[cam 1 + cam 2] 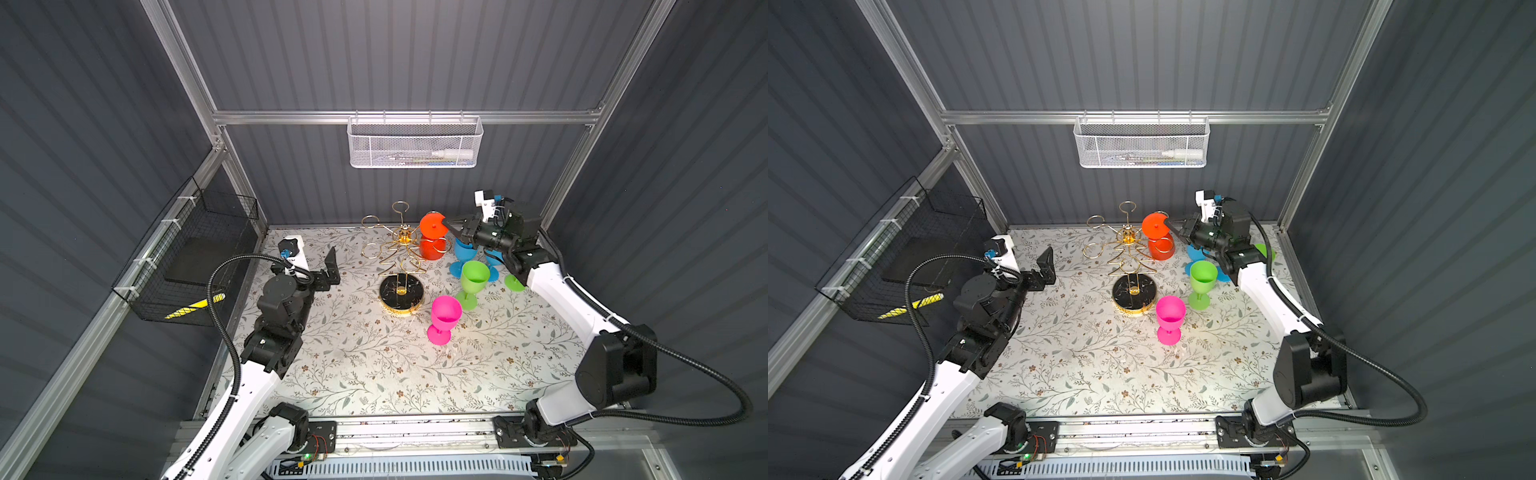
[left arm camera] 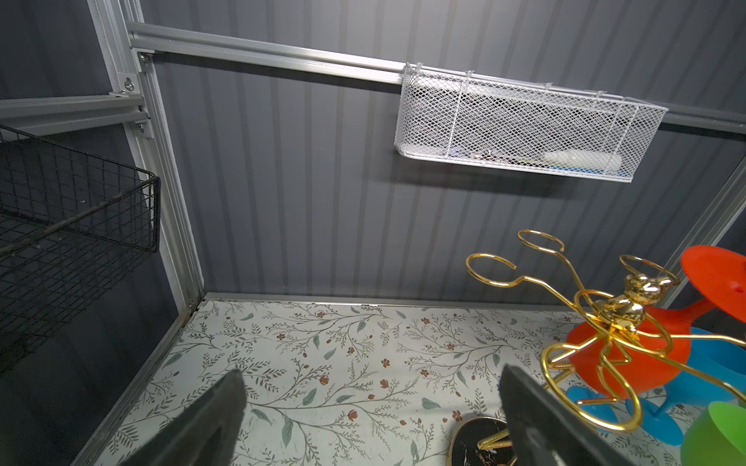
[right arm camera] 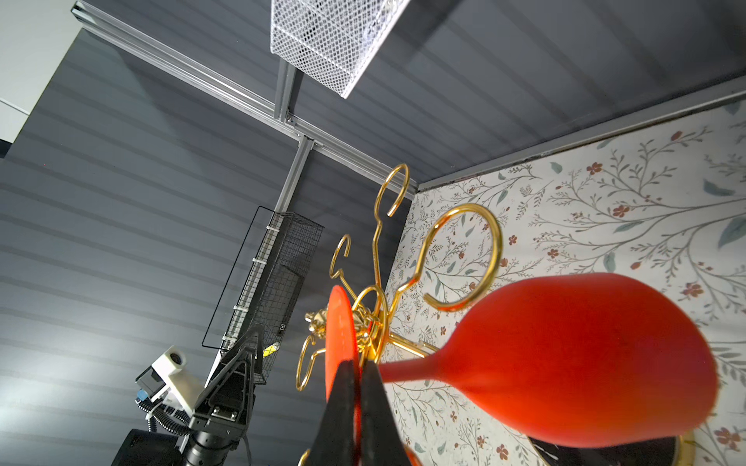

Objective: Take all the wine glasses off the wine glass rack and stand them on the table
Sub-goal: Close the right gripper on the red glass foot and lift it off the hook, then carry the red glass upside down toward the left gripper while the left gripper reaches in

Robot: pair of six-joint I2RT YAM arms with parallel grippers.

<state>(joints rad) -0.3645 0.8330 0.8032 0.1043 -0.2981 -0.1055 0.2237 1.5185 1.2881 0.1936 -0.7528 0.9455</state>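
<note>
An orange-red wine glass (image 1: 433, 249) (image 1: 1160, 245) hangs upside down at the right side of the gold wine glass rack (image 1: 402, 239) (image 1: 1127, 237). My right gripper (image 1: 445, 224) (image 3: 359, 367) is shut on the edge of the glass's round foot. In the right wrist view the glass's stem and bowl (image 3: 565, 355) lie just beside an empty gold ring (image 3: 494, 250), not inside it. The rack's black marbled base (image 1: 401, 293) stands on the floral table. My left gripper (image 1: 332, 270) (image 2: 371, 373) hangs open and empty to the left of the rack.
Two blue glasses (image 1: 463, 253), two green glasses (image 1: 473, 278) and a pink glass (image 1: 444, 313) stand right of the rack, under and beside my right arm. A white mesh basket (image 1: 415, 143) hangs on the back wall. A black wire basket (image 1: 195, 253) hangs on the left wall.
</note>
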